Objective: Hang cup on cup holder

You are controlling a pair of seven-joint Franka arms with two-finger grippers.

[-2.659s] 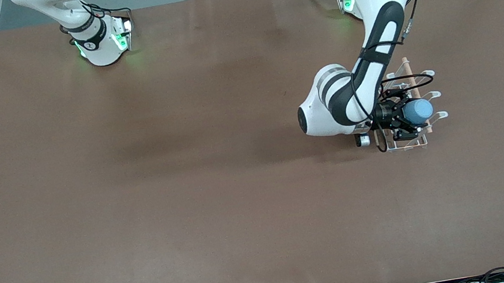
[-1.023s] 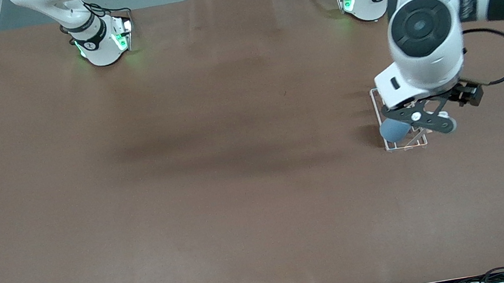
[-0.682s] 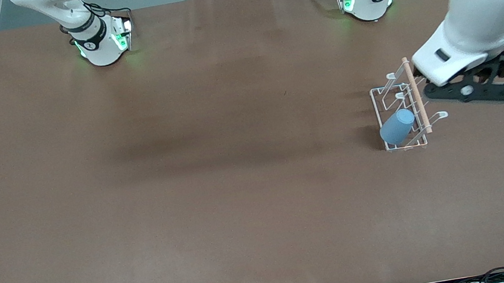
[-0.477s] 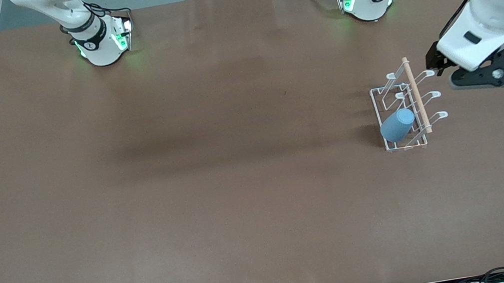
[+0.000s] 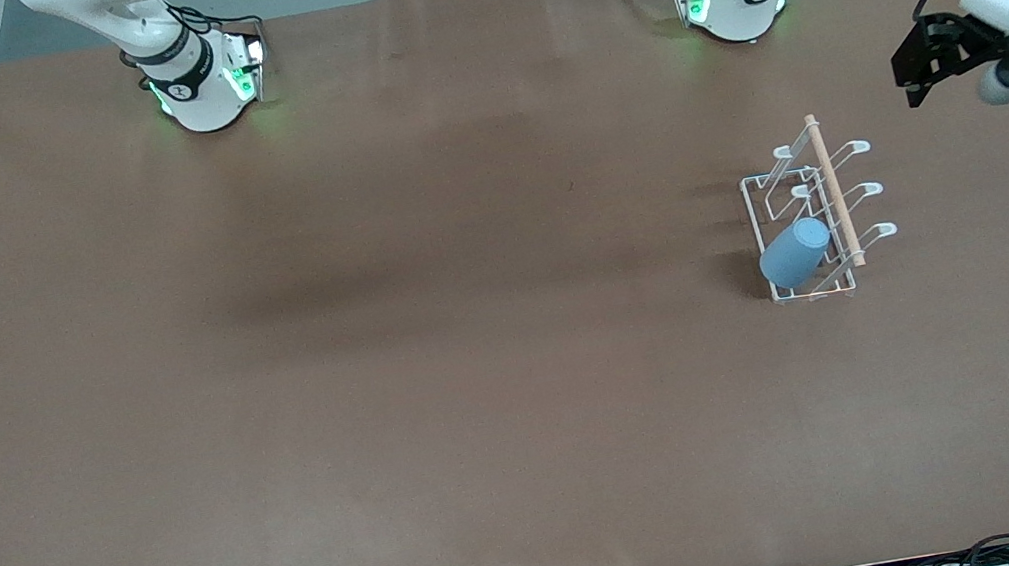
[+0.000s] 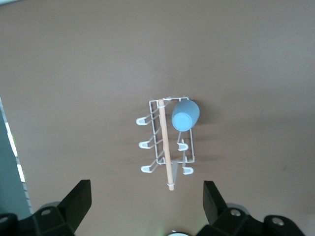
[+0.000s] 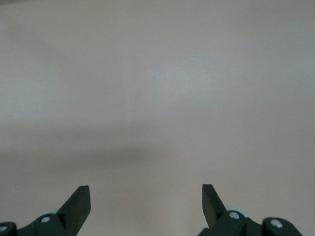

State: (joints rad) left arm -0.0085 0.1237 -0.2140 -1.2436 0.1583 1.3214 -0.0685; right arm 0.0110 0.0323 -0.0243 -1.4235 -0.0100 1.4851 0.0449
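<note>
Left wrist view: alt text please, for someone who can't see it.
A light-blue cup hangs on one end prong of a white wire cup holder on a brown table, seen from above. The open left gripper frames the view's lower edge, holding nothing.

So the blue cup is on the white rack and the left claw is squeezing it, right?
Not quite. The blue cup is on the white rack, but the left claw is not squeezing it. The left wrist view shows that claw open and empty, up in the air with the rack and cup below it. In the front view it is over the left arm's end of the table.
</note>
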